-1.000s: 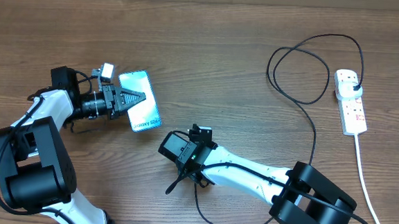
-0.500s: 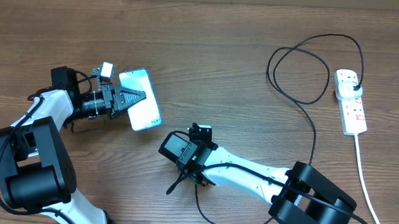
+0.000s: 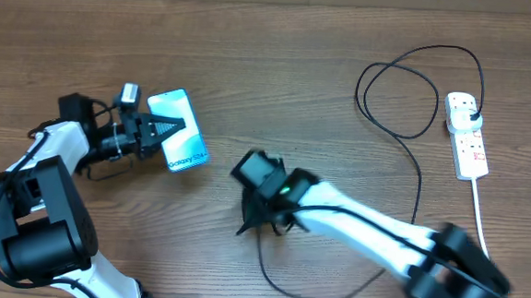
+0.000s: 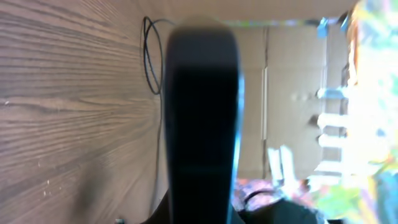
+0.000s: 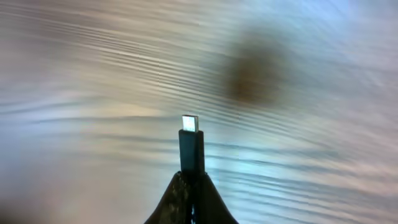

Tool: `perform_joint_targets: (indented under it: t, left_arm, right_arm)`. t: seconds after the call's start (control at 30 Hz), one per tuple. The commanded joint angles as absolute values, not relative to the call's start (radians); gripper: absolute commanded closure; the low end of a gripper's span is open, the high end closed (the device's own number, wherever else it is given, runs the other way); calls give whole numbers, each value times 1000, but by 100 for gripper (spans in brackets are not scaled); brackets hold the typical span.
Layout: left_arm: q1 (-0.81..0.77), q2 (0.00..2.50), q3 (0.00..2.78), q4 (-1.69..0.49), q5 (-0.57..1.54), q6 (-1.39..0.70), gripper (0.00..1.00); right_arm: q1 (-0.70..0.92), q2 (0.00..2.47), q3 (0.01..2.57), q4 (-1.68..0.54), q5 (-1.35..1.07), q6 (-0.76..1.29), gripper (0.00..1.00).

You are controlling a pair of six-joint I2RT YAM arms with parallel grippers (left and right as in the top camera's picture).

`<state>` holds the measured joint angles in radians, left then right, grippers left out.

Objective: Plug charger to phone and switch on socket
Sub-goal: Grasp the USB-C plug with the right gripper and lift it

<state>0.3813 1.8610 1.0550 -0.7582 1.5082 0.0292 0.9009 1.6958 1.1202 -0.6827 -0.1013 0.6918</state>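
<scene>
The phone, with a light blue-teal screen, is held tilted at the table's left by my left gripper, which is shut on it. In the left wrist view the phone shows edge-on as a dark slab. My right gripper is shut on the charger cable's small plug tip, which points out from the jaws with its metal end showing. The black cable loops back to its plug in the white power strip at the far right.
The power strip's thick white cord runs down the right side toward the front edge. The charger cable makes a wide loop at the back right and a curve near the front, under my right arm.
My left gripper has shifted the phone slightly left and up. My right arm has moved right and up with the plug tip, blurred by motion.
</scene>
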Motion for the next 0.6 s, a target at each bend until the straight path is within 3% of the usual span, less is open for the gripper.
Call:
perform_joint_targets:
  t: [0.0,0.17,0.57]
  left_arm:
    - [434,1836,1055,-790,1579,30,96]
    - [459,1836,1055,-850,1580,30,96]
    - [385,1836,1057,-859,1579,-4,96]
  right_arm:
    - [843,1580,1153,-597,-493,459,96]
    - [797,1562,1149,-490,-763,345,96]
    - [797,1562,1142,-428,-720,392,96]
